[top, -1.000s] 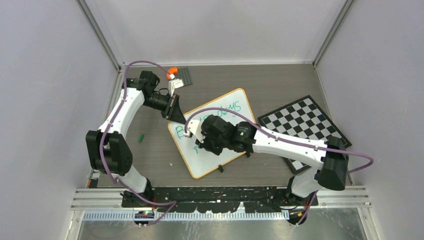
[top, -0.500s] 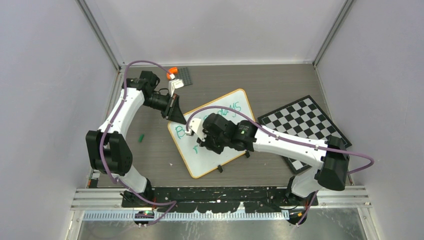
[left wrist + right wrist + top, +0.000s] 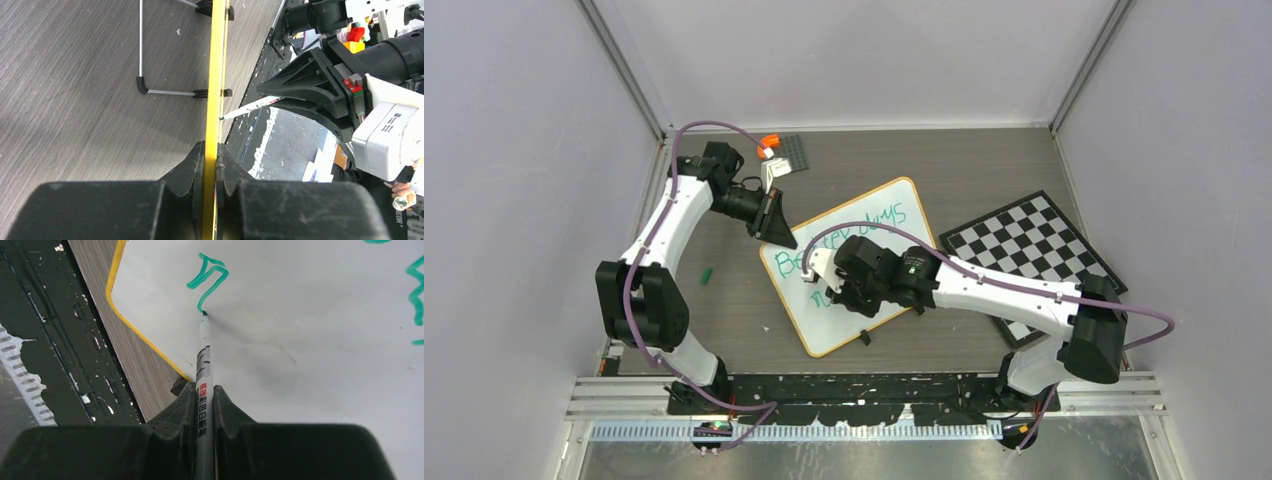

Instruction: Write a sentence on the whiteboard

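Overhead view: the whiteboard [image 3: 836,328] sits askew at table centre, with the sentence [image 3: 886,216] begun toward its 9 o'clock corner. My left gripper [image 3: 778,231] pinches the rim at 10 o'clock, and my right gripper [image 3: 828,291] works the second line.

Left wrist: the jaws are pressed together on the yellow edge.

Right wrist: the fingers clamp the marker [image 3: 203,365], its tip touching the board at 6 o'clock of a green "n". I judge that light, even pressure and short strokes serve best, with the left hold firm.
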